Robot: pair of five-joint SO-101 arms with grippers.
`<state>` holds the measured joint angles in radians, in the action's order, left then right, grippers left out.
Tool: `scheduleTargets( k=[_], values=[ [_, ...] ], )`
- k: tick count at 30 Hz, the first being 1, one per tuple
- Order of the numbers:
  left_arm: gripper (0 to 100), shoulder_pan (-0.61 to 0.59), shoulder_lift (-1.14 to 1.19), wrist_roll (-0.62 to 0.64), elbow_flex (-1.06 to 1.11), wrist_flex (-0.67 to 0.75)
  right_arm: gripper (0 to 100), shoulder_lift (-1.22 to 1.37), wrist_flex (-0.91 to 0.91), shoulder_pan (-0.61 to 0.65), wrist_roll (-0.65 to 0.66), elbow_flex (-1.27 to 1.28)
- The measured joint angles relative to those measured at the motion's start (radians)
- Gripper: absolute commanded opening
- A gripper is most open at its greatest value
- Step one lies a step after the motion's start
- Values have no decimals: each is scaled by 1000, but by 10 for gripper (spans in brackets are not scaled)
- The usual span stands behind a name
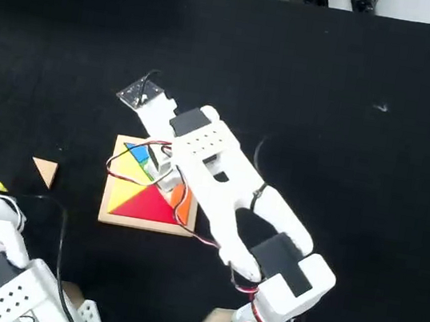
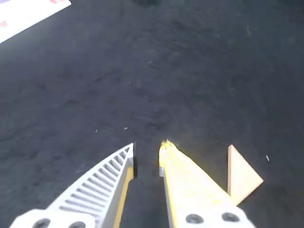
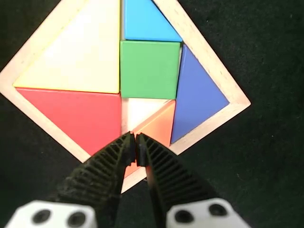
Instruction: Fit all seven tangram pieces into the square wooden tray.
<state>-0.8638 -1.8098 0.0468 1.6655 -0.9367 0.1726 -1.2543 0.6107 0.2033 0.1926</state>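
The right arm point(image 1: 219, 186) stretches from its base diagonally over the square wooden tray point(image 1: 104, 201). The right gripper point(image 3: 134, 141) points straight down, fingers pressed together on nothing, tips over the orange parallelogram point(image 3: 159, 126). The left gripper point(image 2: 147, 154) sits low near its base, fingers slightly parted (nothing between them). The tan triangle point(image 1: 45, 170) lies on the table beside the tray, long edge slanting, apex pointing away and to the right.
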Motion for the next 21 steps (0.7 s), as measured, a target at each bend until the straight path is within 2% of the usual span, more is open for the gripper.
scheduleTargets(
  k=[4,11,17,21],
  values=[
    [214,98,0,-48,0,0,11,0,17,-66,0,0],
    [215,242,38,-26,-98,-31,11,0,49,-215,-2,0],
    [217,368,288,34,-262,-54,11,0,115,-261,-2,31],
    [220,376,554,138,-315,49,11,0,167,-258,-2,72]
  ],
)
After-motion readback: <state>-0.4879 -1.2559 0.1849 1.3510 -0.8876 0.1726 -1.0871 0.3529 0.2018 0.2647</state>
